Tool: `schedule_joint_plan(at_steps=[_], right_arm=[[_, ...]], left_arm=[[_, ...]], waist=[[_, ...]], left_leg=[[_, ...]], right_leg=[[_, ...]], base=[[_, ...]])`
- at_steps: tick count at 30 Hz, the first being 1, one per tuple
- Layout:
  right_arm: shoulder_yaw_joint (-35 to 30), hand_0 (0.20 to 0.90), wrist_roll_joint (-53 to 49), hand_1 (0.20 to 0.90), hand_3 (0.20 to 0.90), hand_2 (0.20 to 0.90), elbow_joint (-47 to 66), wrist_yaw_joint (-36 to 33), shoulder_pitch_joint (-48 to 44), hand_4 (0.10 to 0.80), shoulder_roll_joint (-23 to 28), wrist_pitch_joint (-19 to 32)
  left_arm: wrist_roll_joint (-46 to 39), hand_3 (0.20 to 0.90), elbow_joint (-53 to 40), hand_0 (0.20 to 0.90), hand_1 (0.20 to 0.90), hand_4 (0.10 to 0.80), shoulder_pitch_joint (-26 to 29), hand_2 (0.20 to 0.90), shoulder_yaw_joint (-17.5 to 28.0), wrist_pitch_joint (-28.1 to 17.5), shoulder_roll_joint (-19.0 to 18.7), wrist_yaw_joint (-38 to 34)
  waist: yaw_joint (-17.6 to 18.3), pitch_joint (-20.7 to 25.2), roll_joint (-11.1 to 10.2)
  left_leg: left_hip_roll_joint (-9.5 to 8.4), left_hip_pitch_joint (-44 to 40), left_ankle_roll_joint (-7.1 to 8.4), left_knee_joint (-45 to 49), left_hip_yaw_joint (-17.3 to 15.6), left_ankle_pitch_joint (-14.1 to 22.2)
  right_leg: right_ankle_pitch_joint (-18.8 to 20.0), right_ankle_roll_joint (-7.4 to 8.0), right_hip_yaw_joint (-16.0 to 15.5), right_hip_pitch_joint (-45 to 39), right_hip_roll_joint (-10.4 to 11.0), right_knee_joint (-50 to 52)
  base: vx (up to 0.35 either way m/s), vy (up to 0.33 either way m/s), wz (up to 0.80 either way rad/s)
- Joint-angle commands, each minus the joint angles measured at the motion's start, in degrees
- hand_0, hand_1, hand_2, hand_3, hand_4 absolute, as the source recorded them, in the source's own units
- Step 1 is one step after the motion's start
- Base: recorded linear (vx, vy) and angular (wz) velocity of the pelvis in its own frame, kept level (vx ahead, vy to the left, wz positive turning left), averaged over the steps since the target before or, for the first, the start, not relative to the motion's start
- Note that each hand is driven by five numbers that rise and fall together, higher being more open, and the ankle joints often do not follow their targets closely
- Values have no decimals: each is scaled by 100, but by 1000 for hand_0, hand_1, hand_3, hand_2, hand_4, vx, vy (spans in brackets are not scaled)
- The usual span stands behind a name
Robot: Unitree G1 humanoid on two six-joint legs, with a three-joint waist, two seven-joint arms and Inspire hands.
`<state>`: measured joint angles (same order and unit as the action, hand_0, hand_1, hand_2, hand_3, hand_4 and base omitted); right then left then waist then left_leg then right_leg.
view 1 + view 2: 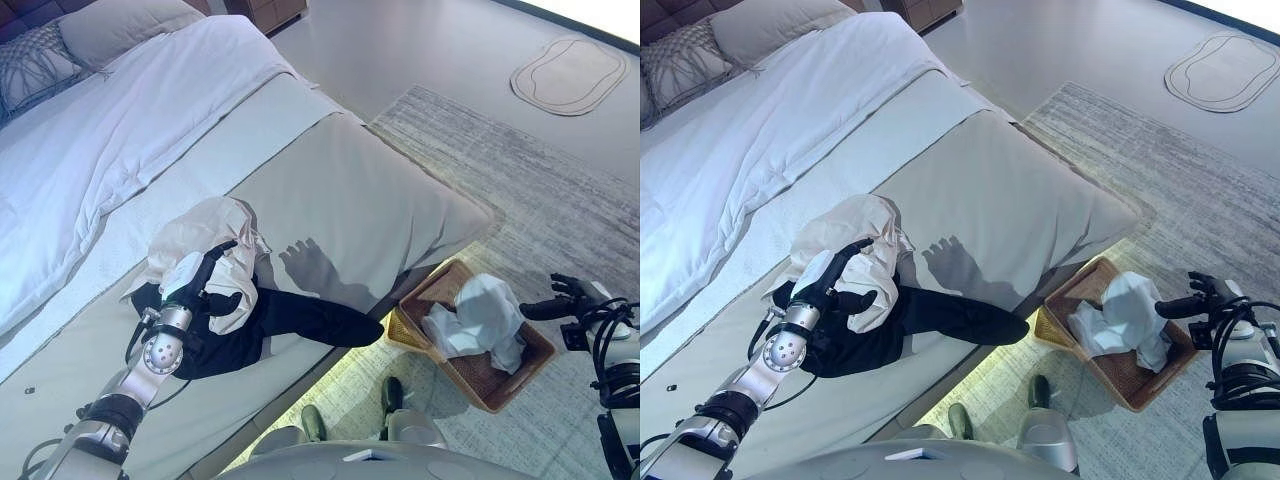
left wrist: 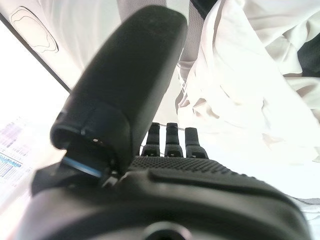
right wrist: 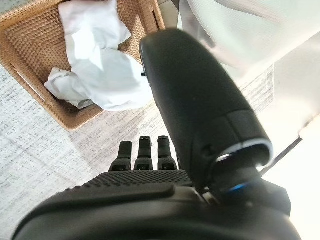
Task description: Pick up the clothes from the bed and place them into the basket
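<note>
**At the near edge of the bed: left hand above the clothes pile, one white garment in the basket**

On the grey bed cover [image 1: 340, 190], at about 8 o'clock in the head view, lies a heap of clothes; a cream garment [image 1: 205, 235] is bunched on top of a black garment [image 1: 300, 318], whose long dark end trails toward 4 o'clock and reaches the mattress edge; the left hand [image 1: 205, 275] hovers above this heap where cream meets black, its fingers [image 1: 845, 258] straight and spread over the cream cloth rather than curled round it, so the hand is open; its wrist view shows the cream folds just past the fingertips, thumb standing clear.

On the floor beside the bed, at about 4 o'clock, a wicker basket [image 1: 520, 375] stands on a grey patterned rug [image 1: 560, 220]; a crumpled white garment [image 1: 480, 315] sits inside it, rising above the rim.

The right hand [image 1: 560, 300] hangs just beside the basket's far side at 3 o'clock, above the rug; its fingers are extended and hold nothing, open; its wrist view looks down on the basket and the white cloth.

Farther up the bed, toward 11 o'clock, lie a white duvet [image 1: 120, 130] and pillows [image 1: 120, 30]; a small pale mat [image 1: 570, 75] lies on the floor at 1 o'clock.
</note>
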<state>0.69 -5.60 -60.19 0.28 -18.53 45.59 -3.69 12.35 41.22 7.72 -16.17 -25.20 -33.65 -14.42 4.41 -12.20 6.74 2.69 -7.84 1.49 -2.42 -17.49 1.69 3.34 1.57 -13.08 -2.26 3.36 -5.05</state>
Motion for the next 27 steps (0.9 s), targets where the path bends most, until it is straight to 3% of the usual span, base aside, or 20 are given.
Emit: schedule_joint_plan(at_steps=[1, 13, 21, 27], right_arm=[[-151, 900, 22, 900, 900, 900, 359, -546, -371, 800, 154, 560], [234, 900, 272, 900, 900, 900, 1737, -807, -517, 800, 11, 756], [870, 900, 1156, 900, 900, 900, 2465, -1129, -993, 800, -159, 1097], [1388, 900, 1918, 900, 900, 900, 2734, -1137, -1422, 800, -101, 864]], left_arm=[[-293, 900, -551, 900, 900, 800, 239, 900, 178, -229, -192, -450], [-147, 900, -477, 900, 900, 800, -24, 900, 422, -163, -114, -687], [-32, 900, -345, 900, 900, 800, -195, 900, 629, -68, 66, -826], [188, 900, -436, 900, 900, 800, -511, 900, 806, -103, 43, -931]], waist=[[-24, 261, -296], [-231, 341, -454], [-577, 373, -606], [-892, 343, -711]], left_leg=[[19, 212, 131, 285, 37, 231], [-13, 154, 124, 268, 281, 222], [-81, 210, 113, 300, 596, 217], [-143, 302, 89, 345, 800, 216]], right_leg=[[-286, 353, 199, 225, 205, 525], [-373, 314, 109, 47, 223, 574], [-457, 280, -90, -100, 271, 621], [-478, 264, -218, -166, 304, 602]], base=[[32, 24, 1], [12, 31, 3], [24, 46, 19], [39, 48, 21]])
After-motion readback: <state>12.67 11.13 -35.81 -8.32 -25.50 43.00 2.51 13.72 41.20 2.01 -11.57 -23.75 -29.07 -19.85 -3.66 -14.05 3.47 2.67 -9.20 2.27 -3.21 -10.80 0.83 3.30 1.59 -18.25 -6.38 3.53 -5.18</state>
